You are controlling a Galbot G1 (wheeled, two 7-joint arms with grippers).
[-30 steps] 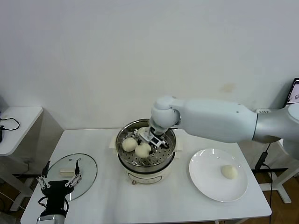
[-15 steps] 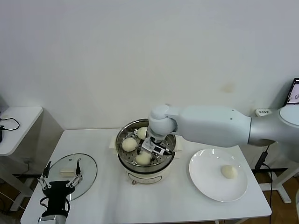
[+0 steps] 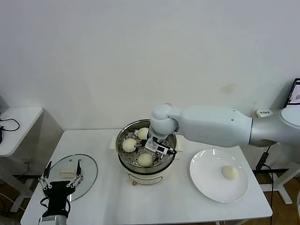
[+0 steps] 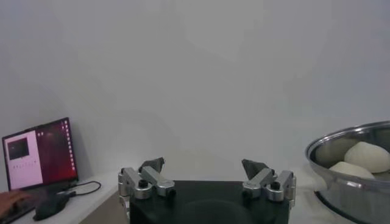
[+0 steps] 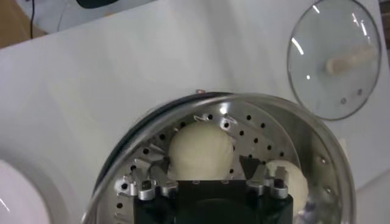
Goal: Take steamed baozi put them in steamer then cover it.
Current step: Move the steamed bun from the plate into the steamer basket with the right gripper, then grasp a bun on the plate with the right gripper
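The steel steamer (image 3: 123, 157) stands mid-table on its cream base. Three baozi lie on its perforated tray: one at the left (image 3: 129, 145), one at the back (image 3: 143, 133), one at the front (image 3: 145, 160). A fourth baozi (image 3: 229, 172) lies on the white plate (image 3: 206, 185). My right gripper (image 3: 154, 149) is open inside the steamer, just above the front baozi (image 5: 201, 149), which sits on the tray between the spread fingers. The glass cover (image 3: 89, 176) lies flat at the table's left. My left gripper (image 3: 63, 164) is open and empty at the cover's near side.
The right wrist view shows the steamer rim (image 5: 329, 158), a second baozi (image 5: 291, 178) and the cover (image 5: 335, 55). The left wrist view shows the steamer (image 4: 332, 182) at its side, with baozi (image 4: 368, 155) inside. A small side table (image 3: 16, 122) stands far left.
My right gripper lowered the baozi it held onto the front of the tray and let go; its fingers now stand apart. The left arm has not moved.
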